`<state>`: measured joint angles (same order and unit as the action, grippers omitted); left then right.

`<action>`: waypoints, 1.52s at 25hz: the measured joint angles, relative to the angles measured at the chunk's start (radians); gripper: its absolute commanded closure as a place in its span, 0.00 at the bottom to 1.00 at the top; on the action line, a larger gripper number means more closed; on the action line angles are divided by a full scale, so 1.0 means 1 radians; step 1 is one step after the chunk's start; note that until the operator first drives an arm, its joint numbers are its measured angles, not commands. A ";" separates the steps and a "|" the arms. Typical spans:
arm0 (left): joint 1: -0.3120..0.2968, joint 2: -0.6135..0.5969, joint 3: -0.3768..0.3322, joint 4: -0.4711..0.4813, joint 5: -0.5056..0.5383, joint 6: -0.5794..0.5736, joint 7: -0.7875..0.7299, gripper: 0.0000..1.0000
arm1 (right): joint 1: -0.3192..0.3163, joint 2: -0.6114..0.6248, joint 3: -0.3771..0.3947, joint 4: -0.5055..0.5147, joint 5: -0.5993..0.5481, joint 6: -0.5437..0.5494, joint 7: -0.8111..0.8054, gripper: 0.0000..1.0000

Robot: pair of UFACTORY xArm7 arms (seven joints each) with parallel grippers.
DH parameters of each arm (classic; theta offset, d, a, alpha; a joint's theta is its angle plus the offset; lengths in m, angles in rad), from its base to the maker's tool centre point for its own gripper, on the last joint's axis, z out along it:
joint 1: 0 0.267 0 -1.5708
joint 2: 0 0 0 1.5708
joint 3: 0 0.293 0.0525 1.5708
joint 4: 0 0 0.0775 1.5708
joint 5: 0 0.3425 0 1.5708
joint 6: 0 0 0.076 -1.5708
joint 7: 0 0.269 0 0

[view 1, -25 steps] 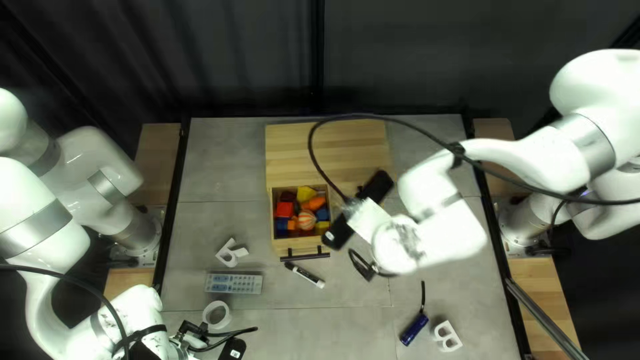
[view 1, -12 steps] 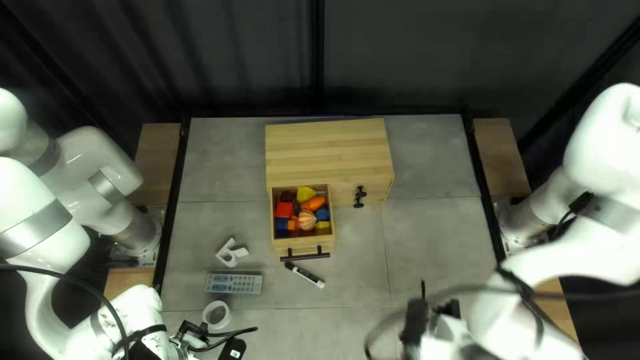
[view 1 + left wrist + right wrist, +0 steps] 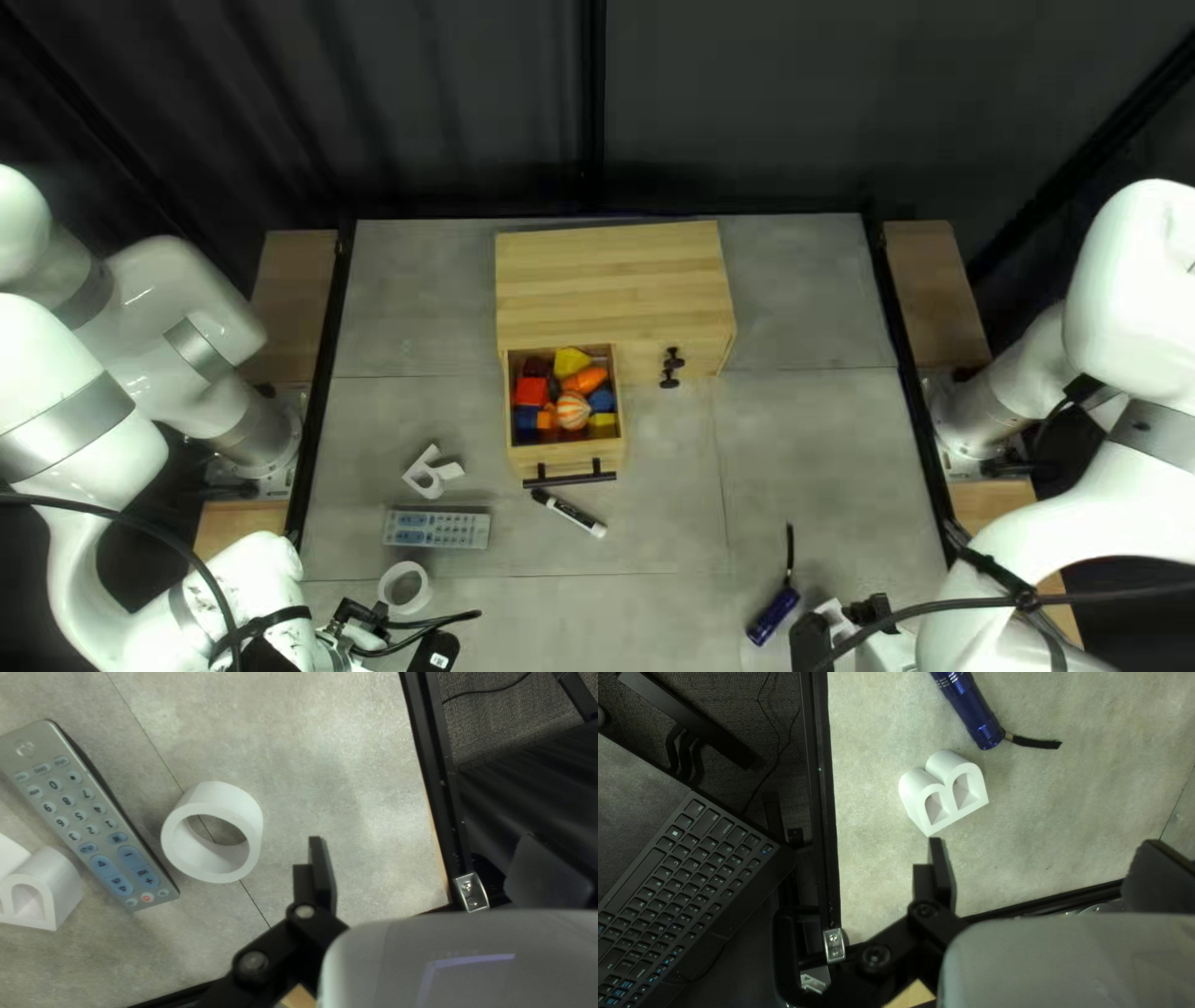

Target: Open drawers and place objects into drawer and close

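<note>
Our left gripper (image 3: 398, 632) has fingers apart near the white ring (image 3: 218, 799); right gripper (image 3: 840, 626), also apart, near the white B (image 3: 912, 787). We see the drawer (image 3: 567, 459) pulled out, coloured blocks (image 3: 571, 411) inside, marker (image 3: 573, 512) just in front. Blue flashlight (image 3: 971, 712) beside the B.

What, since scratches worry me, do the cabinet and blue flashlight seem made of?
The cabinet looks like smooth, pale wood, judging by its striped grain. The flashlight is probably glossy blue metal, given its sharp highlights, though plastic is possible.
</note>
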<state>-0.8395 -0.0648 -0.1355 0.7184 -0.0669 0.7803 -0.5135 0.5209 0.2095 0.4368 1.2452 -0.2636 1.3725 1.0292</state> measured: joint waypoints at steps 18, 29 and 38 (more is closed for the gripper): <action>0.000 0.000 0.000 0.000 0.000 0.000 0.000 0.00 | -0.004 -0.133 0.026 -0.250 0.008 -0.219 -0.096 0.00; 0.000 0.000 0.000 0.000 0.000 0.000 0.000 0.00 | -0.003 -0.193 0.036 -0.365 0.145 -0.292 -0.089 0.00; 0.000 0.000 0.000 0.000 0.000 0.000 0.000 0.00 | -0.017 -0.247 0.022 -0.446 0.256 -0.346 -0.126 0.00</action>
<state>-0.8395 -0.0648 -0.1355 0.7184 -0.0669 0.7803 -0.5135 0.5041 -0.0372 0.4584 0.7996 -0.0075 1.0269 0.9035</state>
